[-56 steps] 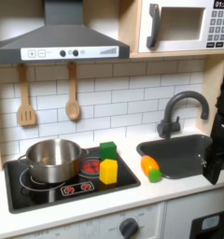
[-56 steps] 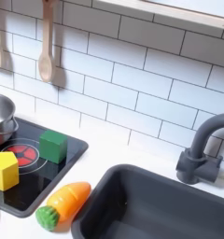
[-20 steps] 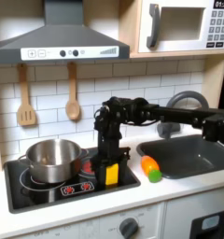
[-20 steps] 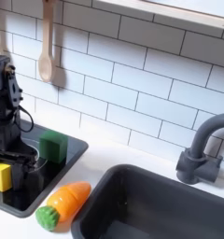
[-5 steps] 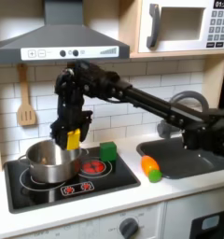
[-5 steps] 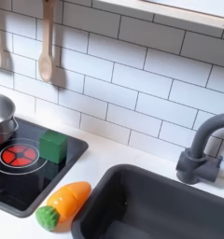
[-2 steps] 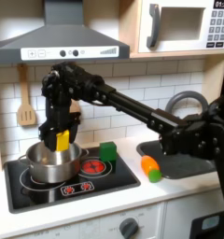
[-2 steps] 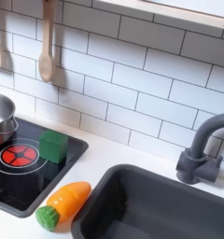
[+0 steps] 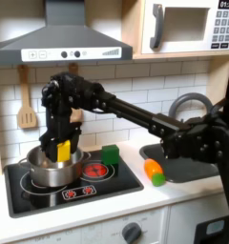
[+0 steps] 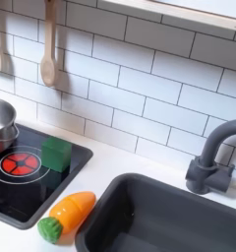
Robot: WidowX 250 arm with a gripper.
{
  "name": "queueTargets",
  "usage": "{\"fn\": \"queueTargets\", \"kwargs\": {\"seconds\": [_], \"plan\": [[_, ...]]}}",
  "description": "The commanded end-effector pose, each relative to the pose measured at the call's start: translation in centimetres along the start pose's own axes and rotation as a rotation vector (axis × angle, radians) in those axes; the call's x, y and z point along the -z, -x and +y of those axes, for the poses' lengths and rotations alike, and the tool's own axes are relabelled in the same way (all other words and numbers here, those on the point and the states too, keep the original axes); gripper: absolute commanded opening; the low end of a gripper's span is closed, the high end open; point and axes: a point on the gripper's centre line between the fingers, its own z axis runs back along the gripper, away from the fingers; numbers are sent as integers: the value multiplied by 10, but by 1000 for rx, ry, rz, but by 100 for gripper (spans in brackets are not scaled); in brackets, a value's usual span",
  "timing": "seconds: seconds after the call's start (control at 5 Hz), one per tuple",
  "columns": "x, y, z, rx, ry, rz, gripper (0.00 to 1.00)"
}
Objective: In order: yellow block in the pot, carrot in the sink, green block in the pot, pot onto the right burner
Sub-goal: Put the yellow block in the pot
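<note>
First exterior view: the black arm reaches from the first exterior view's right, across the stove, and bends down over the pot (image 9: 52, 164). The tool (image 9: 62, 148) hangs just above the pot's open top, and it is closed around the yellow block (image 9: 64, 150). The block sits right at the pot's rim, partly inside the top. The shiny pot stands on the burner at the first exterior view's left. The green block (image 9: 111, 154) rests on the black stove top, just beside the pot, on the first exterior view's right of it. The carrot (image 9: 155, 172) lies on the white worktop (image 9: 88, 205) between the stove and the sink (image 9: 197, 157). A wooden spatula and a wooden spoon hang on the tiled wall behind. Second exterior view: the pot's shiny side (image 10: 2, 123) peeks in at the second exterior view's left edge. The green block (image 10: 56, 154) stands on the stove next to the red burner ring (image 10: 22, 162). The carrot (image 10: 67, 216) lies on the white worktop (image 10: 110, 162) near the sink's corner, green end toward the second exterior view's left. The dark sink (image 10: 174, 219) and its faucet (image 10: 213, 157) are at the second exterior view's right.
</note>
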Motion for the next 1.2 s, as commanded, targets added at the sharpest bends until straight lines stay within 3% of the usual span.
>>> {"fn": "queueTargets", "kwargs": {"seconds": [0.0,0.4,1.0], "plan": [[16,4,1,-1,-9,29,0],[9,-4,3,-20,-6,19,0],[16,-12,6,-20,-14,30,0]]}}
